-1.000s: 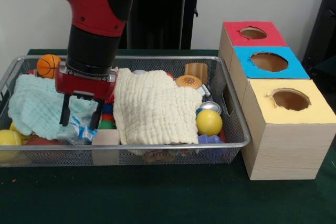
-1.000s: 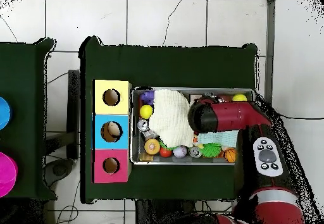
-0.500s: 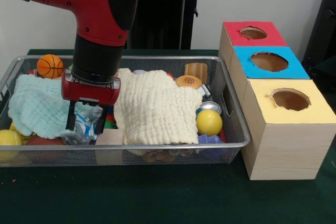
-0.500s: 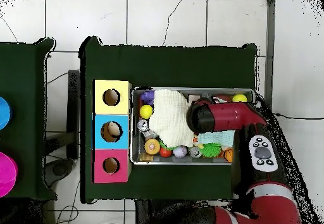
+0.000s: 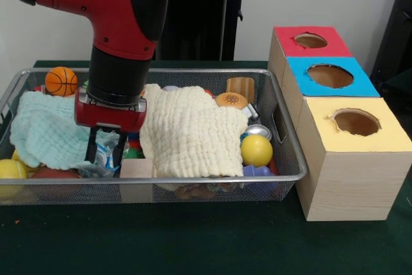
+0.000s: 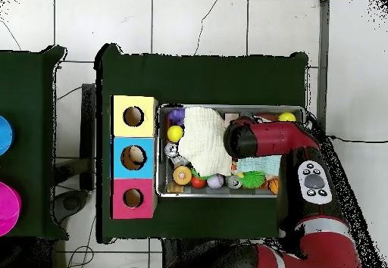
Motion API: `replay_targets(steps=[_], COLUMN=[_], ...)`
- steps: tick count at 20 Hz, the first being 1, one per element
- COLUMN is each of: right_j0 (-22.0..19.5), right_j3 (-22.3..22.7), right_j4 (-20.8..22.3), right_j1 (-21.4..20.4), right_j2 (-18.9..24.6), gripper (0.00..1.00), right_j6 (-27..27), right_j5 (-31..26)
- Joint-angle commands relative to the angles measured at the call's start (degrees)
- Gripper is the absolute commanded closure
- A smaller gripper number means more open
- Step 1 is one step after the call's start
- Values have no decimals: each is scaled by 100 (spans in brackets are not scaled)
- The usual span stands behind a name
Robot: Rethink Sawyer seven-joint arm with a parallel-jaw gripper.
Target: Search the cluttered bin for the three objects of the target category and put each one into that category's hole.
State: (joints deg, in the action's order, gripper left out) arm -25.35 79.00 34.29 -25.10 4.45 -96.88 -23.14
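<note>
My gripper (image 5: 106, 151) reaches down into the wire bin (image 5: 193, 178) at its left front. Its fingers are shut on a crumpled clear plastic bottle with a blue label (image 5: 103, 156), between the mint cloth (image 5: 45, 130) and the cream cloth (image 5: 190, 130). A wooden block (image 5: 135, 167) lies just right of the fingers. To the right of the bin stand the red box (image 5: 286, 46), blue box (image 5: 302, 82) and yellow box (image 5: 347, 178), each with a hole on top. In the overhead view the arm (image 6: 265, 138) hides the gripper.
An orange basketball (image 5: 60, 80) sits at the bin's back left and a yellow ball (image 5: 256, 150) at the front right. A toy bun (image 5: 232, 100) and several small toys lie around the cloths. Another yellow ball (image 5: 9, 170) rests at the front left corner.
The gripper has dropped lower into the bin and shifted slightly right. Its fingers have drawn together around the plastic bottle.
</note>
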Motion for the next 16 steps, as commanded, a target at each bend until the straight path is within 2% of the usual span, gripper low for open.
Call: replay_targets(steps=[1, 4, 8, 12, 16], right_j0=[27, 5, 54, 143, 105], right_j3=[53, 53, 306, 668, 895], right_j4=[-169, -174, -197, -248, -290], right_j1=[482, 489, 311, -162, -526], right_j2=[101, 127, 48, 56, 217], gripper=[100, 100, 100, 100, 100], right_j6=[-464, -494, -723, -820, -688], right_j5=[-329, -167, 90, 266, 371])
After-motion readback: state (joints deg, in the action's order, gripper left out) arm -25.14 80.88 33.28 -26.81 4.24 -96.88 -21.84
